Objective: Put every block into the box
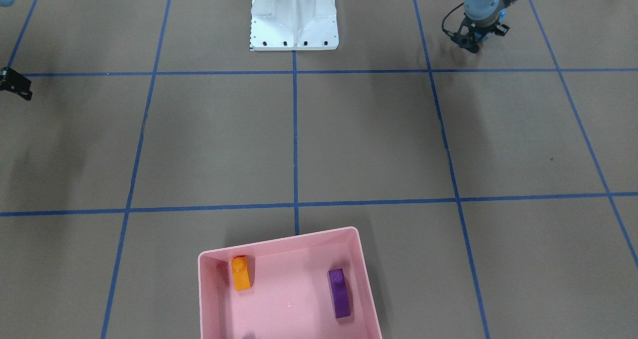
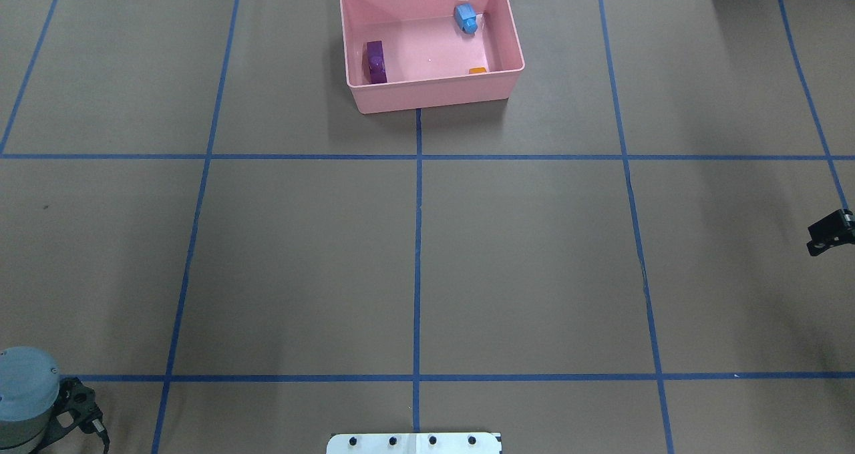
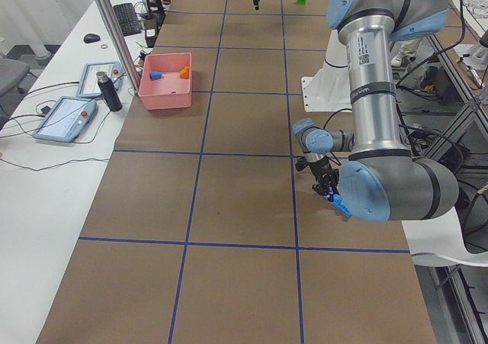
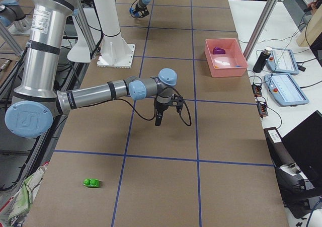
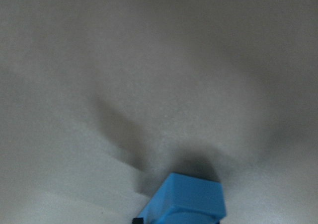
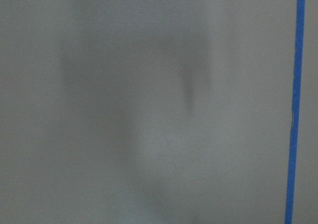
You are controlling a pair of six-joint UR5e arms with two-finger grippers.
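The pink box (image 1: 205,279) sits at the table's far edge; it also shows in the overhead view (image 2: 434,97). In it lie an orange block (image 1: 241,274), a purple block (image 1: 339,293) and a small blue block (image 2: 465,18). My left gripper (image 1: 473,44) hangs low over the table near the robot base, shut on a blue block (image 5: 184,201). A green block (image 4: 91,182) lies on the table far out on my right side. My right gripper (image 4: 158,120) hangs empty above bare table between the green block and the box; its fingers are wide open.
The white robot base (image 1: 294,25) stands at the table's near middle edge. Blue tape lines (image 2: 417,240) form a grid on the brown table. A bottle (image 3: 107,92) and tablets (image 3: 65,119) lie on the side desk beyond the box.
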